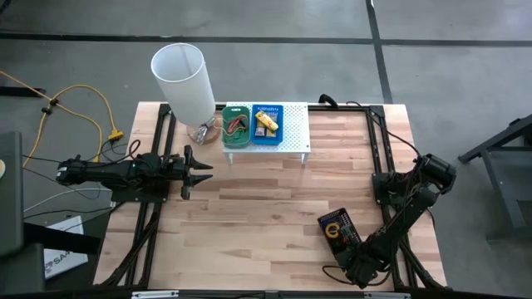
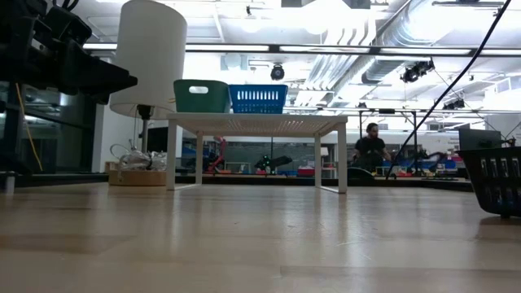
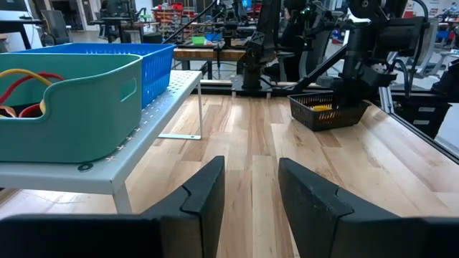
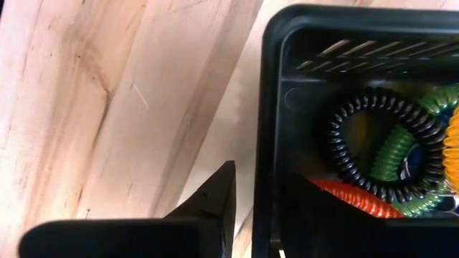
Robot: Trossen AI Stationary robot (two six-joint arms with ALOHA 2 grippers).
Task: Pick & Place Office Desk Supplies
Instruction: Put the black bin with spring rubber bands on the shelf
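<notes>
Two arms (image 1: 125, 173) flank one wooden table (image 1: 266, 199); workshop behind.

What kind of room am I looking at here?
Probably a robotics lab or workshop: exposed ceiling ducts overhead, other benches cluttered with gear behind the wooden table, and a person working farther back.

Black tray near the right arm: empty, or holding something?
Holding something. The right wrist view shows coiled rings, black, green and orange, inside the black tray.
</notes>
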